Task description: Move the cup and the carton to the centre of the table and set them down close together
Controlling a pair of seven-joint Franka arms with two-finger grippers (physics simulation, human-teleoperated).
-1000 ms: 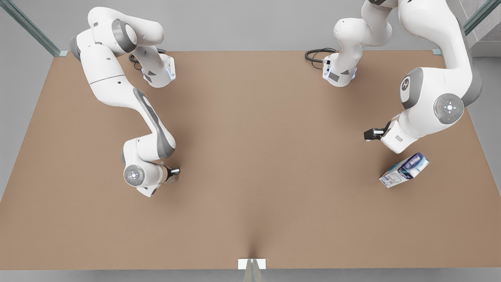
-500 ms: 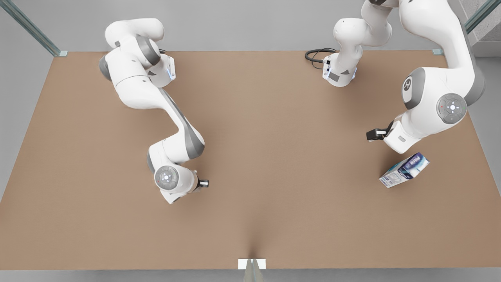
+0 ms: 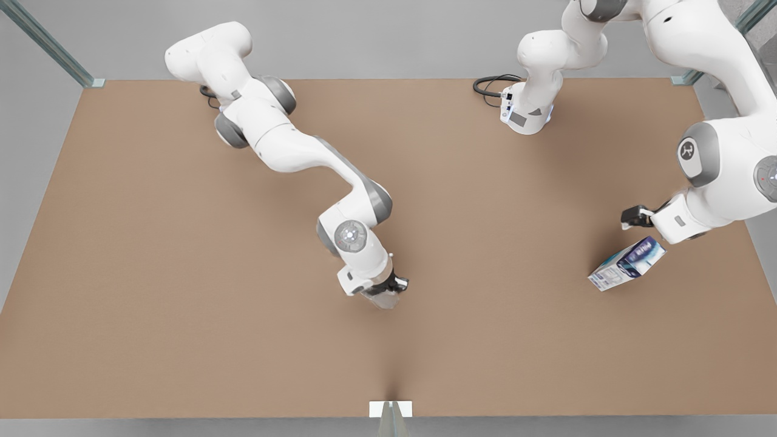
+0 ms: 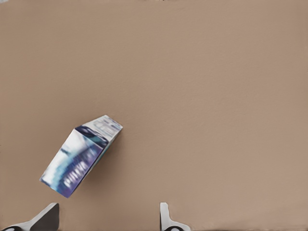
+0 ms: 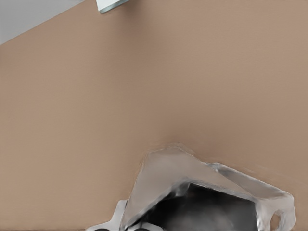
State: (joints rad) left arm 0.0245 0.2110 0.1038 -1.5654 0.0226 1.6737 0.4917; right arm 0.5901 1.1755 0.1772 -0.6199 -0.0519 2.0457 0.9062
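Note:
The silvery-grey faceted cup (image 3: 381,298) hangs near the middle of the table (image 3: 152,243), and my right gripper (image 3: 387,286) is shut on it. In the right wrist view the cup (image 5: 192,187) sits right in front of the camera, just above the tabletop. The white, dark blue and teal carton (image 3: 627,263) lies on its side near the front view's right edge. My left gripper (image 3: 638,217) hovers just behind it, open. In the left wrist view its fingers (image 4: 166,220) stand wide apart with nothing between them, and the carton (image 4: 82,155) lies ahead and off to one side.
Both arm bases (image 3: 527,115) stand at the far edge of the table, with a black cable (image 3: 488,85) by one of them. A small white bracket (image 3: 390,408) sits at the middle of the near edge.
My right gripper has carried the cup from the front view's left towards the table's centre. The left gripper has shifted towards the front view's right, closer to the carton, which has not moved.

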